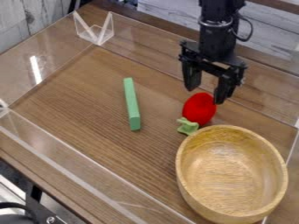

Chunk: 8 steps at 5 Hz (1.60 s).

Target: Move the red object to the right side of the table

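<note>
- Looking down from a raised spot off the near edge of the table (82, 122), at a steep slant.
- Facing the far edge, with the table's grain running diagonally, so turned somewhat toward the far left corner.
- Sitting fairly near: taking in the near left acrylic wall (70, 188) and far corner, cropping the near right corner.
- Sharing nothing, being the only view.

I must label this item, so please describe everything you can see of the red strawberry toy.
The red strawberry toy is small, rounded and matte, with a light-green leafy cap at its lower left. It lies on its side on the wooden table, close to the wooden bowl. The open end effector hovers above without holding it.
</note>
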Motion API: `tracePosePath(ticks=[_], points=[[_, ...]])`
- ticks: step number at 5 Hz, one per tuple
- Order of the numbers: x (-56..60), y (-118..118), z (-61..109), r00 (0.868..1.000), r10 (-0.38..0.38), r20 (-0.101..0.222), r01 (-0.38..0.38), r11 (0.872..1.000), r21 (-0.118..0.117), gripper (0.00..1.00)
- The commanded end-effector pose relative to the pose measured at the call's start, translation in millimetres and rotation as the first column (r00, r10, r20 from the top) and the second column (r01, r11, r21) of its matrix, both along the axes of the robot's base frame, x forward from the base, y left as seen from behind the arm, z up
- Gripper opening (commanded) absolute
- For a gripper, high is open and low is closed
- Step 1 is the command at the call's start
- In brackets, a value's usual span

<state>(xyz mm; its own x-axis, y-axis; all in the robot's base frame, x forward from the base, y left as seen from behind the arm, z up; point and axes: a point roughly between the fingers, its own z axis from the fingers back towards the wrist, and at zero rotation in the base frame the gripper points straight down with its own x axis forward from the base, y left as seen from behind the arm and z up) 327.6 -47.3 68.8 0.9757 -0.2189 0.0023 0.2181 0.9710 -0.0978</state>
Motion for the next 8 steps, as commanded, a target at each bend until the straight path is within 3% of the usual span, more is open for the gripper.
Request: tracePosePath(ticks=[1,2,4,5,7,8], points=[[18.4,-3,12.8,0.998,0.006,0.068,-0.006,1.0,-0.003,1.0],[25.8,-1,8.4,0.997,0.028,0.07,-0.028,1.0,-0.001,1.0],[26.5,1,4.8,0.996,0.044,0.08,-0.045,0.999,0.005,1.0],[33.5,6,17.9,0.982,0.17,0.083,-0.171,0.985,0.007,1.0],[39.1,15,36.3,0.924,0.374,0.082,-0.377,0.926,0.014,1.0],[36.5,20,27.8,0.943,0.326,0.066,-0.328,0.945,0.019,1.0]])
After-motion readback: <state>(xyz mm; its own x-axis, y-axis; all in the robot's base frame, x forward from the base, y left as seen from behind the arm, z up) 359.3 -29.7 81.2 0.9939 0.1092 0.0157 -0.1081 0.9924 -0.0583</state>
